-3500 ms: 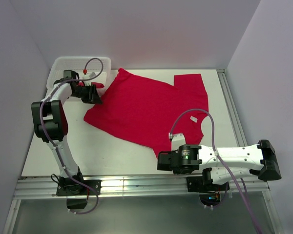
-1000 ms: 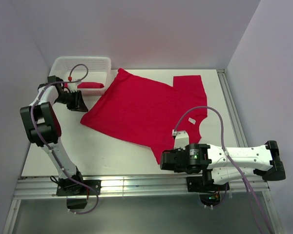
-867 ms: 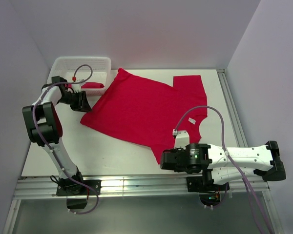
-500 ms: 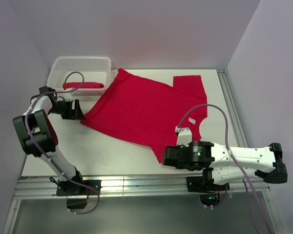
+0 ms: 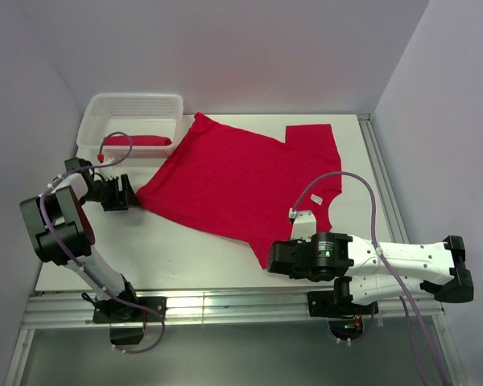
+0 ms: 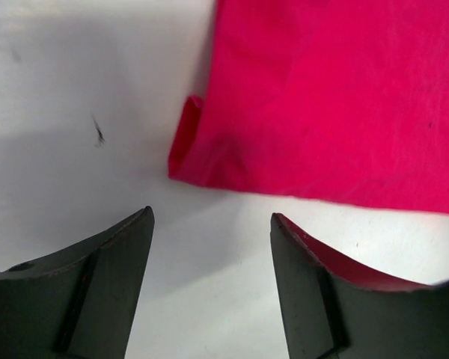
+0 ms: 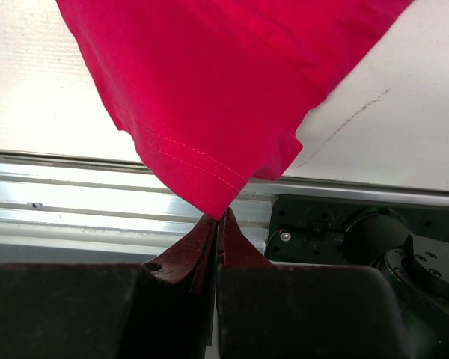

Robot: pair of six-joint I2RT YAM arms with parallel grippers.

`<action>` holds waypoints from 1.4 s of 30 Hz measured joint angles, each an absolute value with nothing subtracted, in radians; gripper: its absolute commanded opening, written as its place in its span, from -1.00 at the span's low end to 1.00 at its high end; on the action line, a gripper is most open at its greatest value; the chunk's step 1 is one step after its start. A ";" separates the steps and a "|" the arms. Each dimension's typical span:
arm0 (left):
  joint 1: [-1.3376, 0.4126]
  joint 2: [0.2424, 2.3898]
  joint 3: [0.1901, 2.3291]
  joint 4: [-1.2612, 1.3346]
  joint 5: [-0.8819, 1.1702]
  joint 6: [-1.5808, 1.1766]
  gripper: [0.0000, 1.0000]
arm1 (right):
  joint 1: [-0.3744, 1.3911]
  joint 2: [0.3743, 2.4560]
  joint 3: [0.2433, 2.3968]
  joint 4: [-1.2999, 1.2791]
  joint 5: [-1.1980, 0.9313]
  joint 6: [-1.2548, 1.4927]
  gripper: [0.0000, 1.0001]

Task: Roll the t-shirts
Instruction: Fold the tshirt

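Basket: stood at the far left corner of the desk. Its inside is shown only by the top camera.
Second t-shirt: seen as a narrow red strip lying in the basket along its near wall. Whether it is rolled or merely bunched cannot be told.
Left tool: jaws are set wide and nothing is held. It is placed low over the desk, just short of the left corner of the spread t-shirt. From above, the fingers are hard to tell from the wrist; the gap is shown only by the left wrist camera.
Spread t-shirt: laid flat across the middle of the desk. A small turned-up fold at its left corner is shown only by the left wrist camera, and the white neck label only from above.
Right tool: jaws are pinched together on the near hem corner of the spread t-shirt. From above, this grip is hidden under the wrist. In the right wrist view the metal rail is seen behind the corner.
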State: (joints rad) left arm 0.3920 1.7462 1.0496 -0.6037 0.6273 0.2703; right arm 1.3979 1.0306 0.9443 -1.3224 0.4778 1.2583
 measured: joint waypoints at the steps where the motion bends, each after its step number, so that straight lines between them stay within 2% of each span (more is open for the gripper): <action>1: 0.392 1.750 1.050 -0.589 0.628 0.258 0.34 | 1.398 1.031 0.944 -1.322 0.478 1.259 -1.00; 7: 0.391 1.807 1.067 -0.514 0.639 0.153 0.04 | 1.398 1.029 0.942 -1.322 0.478 1.260 -1.00; 17: 0.372 1.829 1.076 -0.422 0.600 0.064 -0.10 | 1.398 1.015 0.941 -1.323 0.477 1.266 -1.00; 20: 0.347 1.831 1.076 -0.399 0.578 0.056 -0.34 | 1.398 1.015 0.941 -1.323 0.477 1.266 -1.00; 26: 0.298 1.841 1.068 -0.364 0.549 0.060 -0.99 | 1.398 1.015 0.941 -1.323 0.478 1.267 -1.00; 36: 0.286 1.738 0.987 -0.386 0.429 0.121 -0.99 | 1.405 1.048 0.942 -1.325 0.445 1.261 -1.00; 42: 0.286 1.702 0.973 -0.446 0.365 0.165 -0.99 | 1.503 1.106 0.944 -1.324 0.405 1.288 -1.00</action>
